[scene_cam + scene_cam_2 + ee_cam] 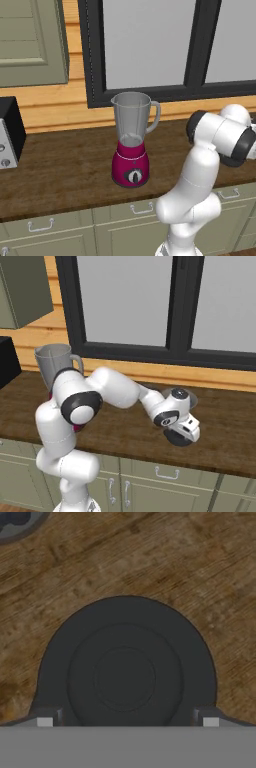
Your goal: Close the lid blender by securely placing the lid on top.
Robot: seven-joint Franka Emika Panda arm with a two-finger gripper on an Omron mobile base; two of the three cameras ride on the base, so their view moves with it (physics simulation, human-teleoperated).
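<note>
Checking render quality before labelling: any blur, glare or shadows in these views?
Left base view: soft, low-res; no glare on the blender jar, a faint shadow around its base. Right base view: equally soft; flat, even light on the counter. Hand view: blurriest; the lid is dark with faint rings, wood grain smeared, fingertips cut off at the bottom.

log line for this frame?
phase: reaching lid | gripper: open, straddling lid on counter | blender: jar uncovered

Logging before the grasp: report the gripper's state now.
Gripper: open, fingertips on either side of the flat round black lid on the wooden counter, nothing held yet.
</note>
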